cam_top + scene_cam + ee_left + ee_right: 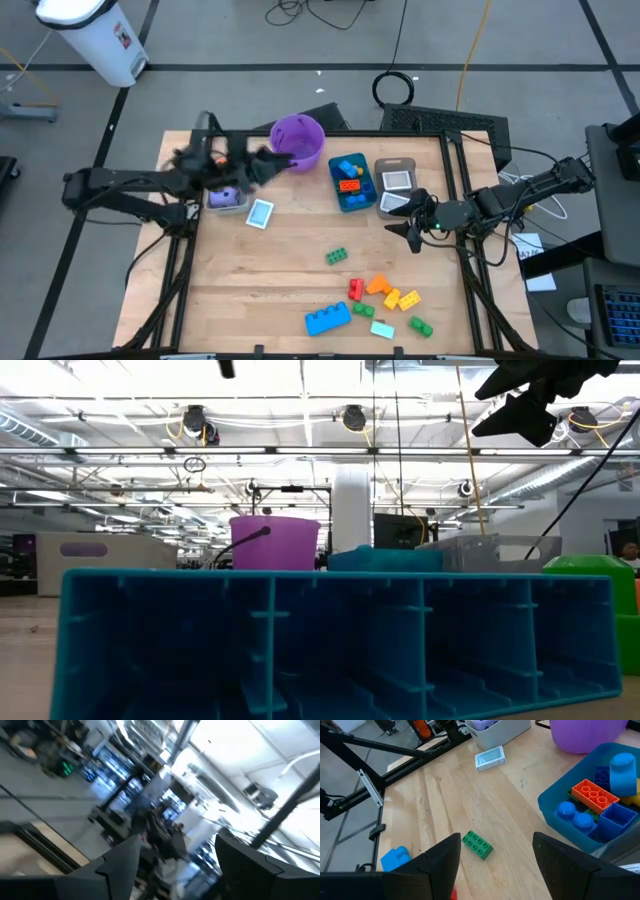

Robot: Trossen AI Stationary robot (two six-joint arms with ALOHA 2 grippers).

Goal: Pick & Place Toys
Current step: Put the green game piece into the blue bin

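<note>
Loose toy bricks lie on the wooden table near its front edge: a large blue one [328,319], a red one [356,290], an orange one [378,285], a yellow one [398,298] and small green ones [420,326]. A lone green brick [337,257] lies mid-table and also shows in the right wrist view [477,845]. A picture card [260,213] lies flat at the left. My right gripper [410,232] is open and empty, hovering right of the green brick. My left gripper [265,165] is raised beside the purple bucket [298,140], open and empty in its wrist view [175,865].
A teal bin [352,182] holds several bricks [594,795]. A grey bin [397,178] stands to its right. A small light-grey bin [226,197] with a purple die stands at the left. In the low view the blue brick [330,650] fills the foreground.
</note>
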